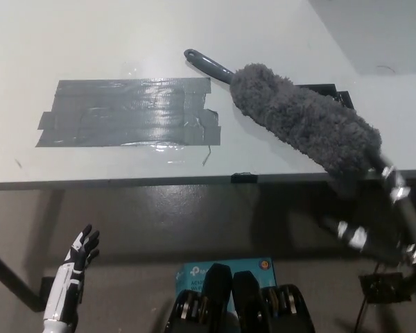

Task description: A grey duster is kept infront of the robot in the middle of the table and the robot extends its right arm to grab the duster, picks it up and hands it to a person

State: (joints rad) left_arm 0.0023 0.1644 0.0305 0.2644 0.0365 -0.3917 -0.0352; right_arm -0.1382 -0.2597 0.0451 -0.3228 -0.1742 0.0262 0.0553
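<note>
A grey duster [301,118] is seen lying across the right part of a pale, smooth table [111,41]. Its head is a long, thick, fluffy cylinder of fuzzy grey fibre, set diagonally from the far left down to the near right, where it reaches the table's near edge. From the far end of the head a slim, hard, glossy dark grey handle [206,64] is extended towards the far left, ending in a rounded tip that rests on the tabletop.

Just left of the duster, a broad rectangular patch of shiny grey tape [128,111] is stuck flat to the table; its surface is wrinkled and reflective, and its right edge is torn and ragged.

The black right hand [353,182] is found at the near-right end of the fluffy head, at the table edge, blurred but in plain view, with its fingers apart and not closed around the duster. The black right arm [395,215], fitted with small metallic parts, is stretched from the bottom right up to that end of the duster.

The white left hand [80,253] is held low at the near left, below the table edge and well apart from the duster, with its dark-tipped fingers [89,236] spread and nothing grasped.
</note>
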